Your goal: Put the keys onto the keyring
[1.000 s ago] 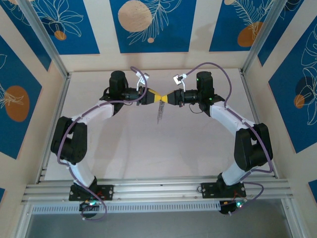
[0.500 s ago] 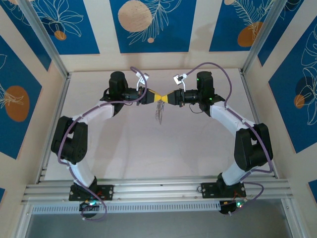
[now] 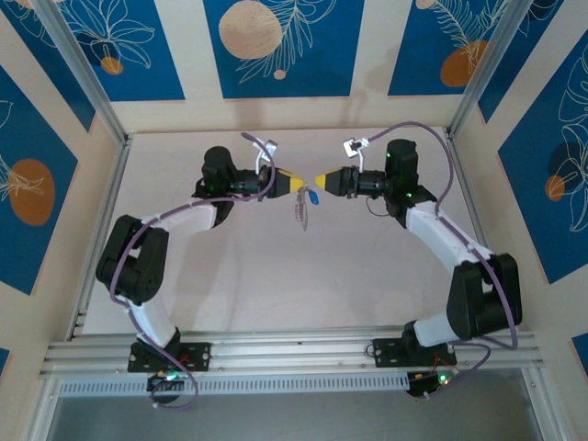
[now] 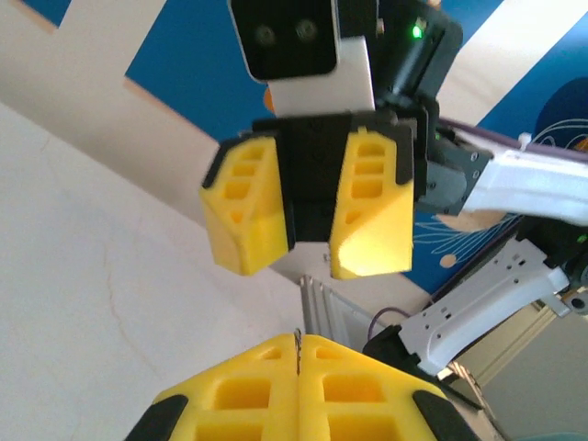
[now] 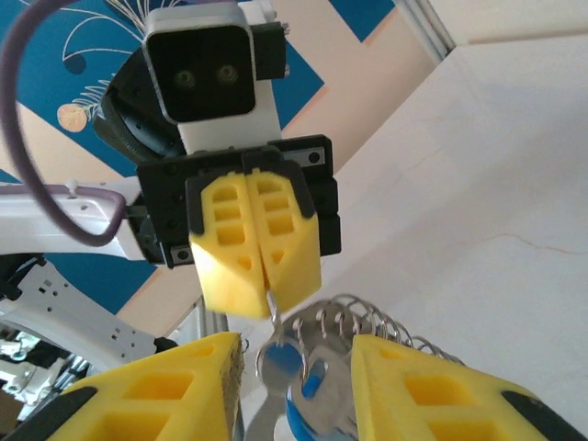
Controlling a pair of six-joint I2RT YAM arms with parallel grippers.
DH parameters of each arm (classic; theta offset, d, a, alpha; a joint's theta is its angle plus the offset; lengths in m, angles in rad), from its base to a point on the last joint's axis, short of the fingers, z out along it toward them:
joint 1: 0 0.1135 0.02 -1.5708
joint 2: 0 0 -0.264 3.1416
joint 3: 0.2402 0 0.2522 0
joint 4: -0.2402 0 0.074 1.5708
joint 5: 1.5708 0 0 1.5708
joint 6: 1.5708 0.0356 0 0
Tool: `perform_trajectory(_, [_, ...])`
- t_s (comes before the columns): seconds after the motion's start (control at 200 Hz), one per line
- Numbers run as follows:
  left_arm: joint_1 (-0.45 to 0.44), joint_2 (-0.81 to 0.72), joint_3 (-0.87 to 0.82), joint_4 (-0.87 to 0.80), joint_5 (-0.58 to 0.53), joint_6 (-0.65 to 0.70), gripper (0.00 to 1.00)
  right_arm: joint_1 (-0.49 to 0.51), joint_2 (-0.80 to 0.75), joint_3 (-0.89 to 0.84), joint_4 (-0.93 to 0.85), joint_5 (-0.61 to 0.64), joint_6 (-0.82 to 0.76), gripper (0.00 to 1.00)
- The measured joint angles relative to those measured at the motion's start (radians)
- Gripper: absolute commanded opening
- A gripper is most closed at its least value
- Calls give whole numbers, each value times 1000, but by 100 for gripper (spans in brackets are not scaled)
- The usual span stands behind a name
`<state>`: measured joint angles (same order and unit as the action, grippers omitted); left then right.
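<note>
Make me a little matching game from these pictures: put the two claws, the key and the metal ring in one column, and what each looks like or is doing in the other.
Things:
1. left gripper
2. right gripper
3. key
4. keyring

States:
A. yellow fingers apart, nothing between them
B. grey metal, dangling in the air under the shut fingertips
C. yellow fingers pressed together on a thin sliver of metal
D. bright blue head

Pairs: 1-C, 2-A, 3-D, 4-B
</note>
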<state>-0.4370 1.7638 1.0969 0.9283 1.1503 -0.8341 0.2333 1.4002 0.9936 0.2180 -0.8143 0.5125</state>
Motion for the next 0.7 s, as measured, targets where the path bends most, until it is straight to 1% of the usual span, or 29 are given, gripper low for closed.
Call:
perform_trajectory(0.08, [0, 16, -11, 150, -18, -109, 0, 7, -60, -55, 18, 53, 5, 38])
perform_trajectory(0.14, [-1, 22, -21, 229, -33, -166, 0, 18, -93, -98, 26, 100, 8, 39])
perform_trajectory(0.27, [-4, 23, -46, 311, -59, -222, 0, 58, -146, -185, 40, 204, 7, 42])
perform_trajectory(0.37, [-7, 19, -66, 307, -82, -218, 0, 83, -180, -233, 54, 269, 8, 44])
perform_trajectory(0.51, [-14, -13, -92, 232, -108, -171, 0, 108, -217, -264, 69, 342, 6, 45])
perform_trajectory(0.7, [-39, -55, -94, 130, -124, -98, 0, 126, -224, -263, 85, 388, -9, 46])
